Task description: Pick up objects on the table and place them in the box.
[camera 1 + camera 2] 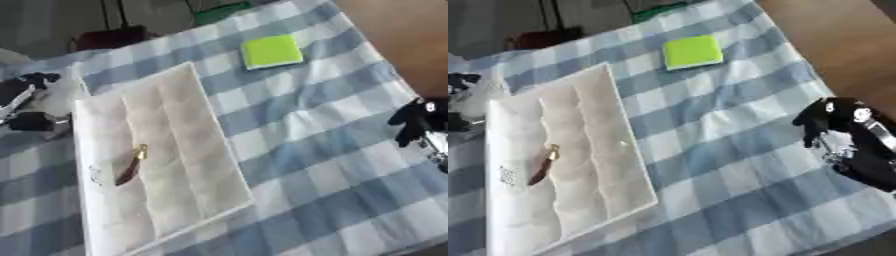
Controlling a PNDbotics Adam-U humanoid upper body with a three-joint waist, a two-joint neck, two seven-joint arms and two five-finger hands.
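A blue-and-white checked cloth (332,150) covers the surface and lies askew in both views. On it, toward 9 o'clock, sits a long white box (188,150) split lengthwise into narrow compartments, its long axis running from about 12 to 6 o'clock with a slight lean. Inside the box, in the compartment next to its left wall, lies a slim brown stick-shaped object with a pale gold tip (131,167), tilted so the tip points toward 1 o'clock. What it is exactly cannot be made out.

Up at 12 o'clock, well apart from the box, a lime-green square pad (692,51) lies flat on the cloth, out in the open.

The right hand (833,122) shows at 3 o'clock, best seen in the right eye view: black with silver parts, above the cloth near the surface's right edge, fingers curled downward and grasping nothing that can be seen. It is well apart from both the green pad and the box.

The left hand (26,95) shows at 9 o'clock, just beyond the box's upper-left corner, dark and partly cut off by the frame edge. I cannot tell whether it is spread or closed.

Bare brown wood (842,45) shows beyond the cloth at 2 o'clock.
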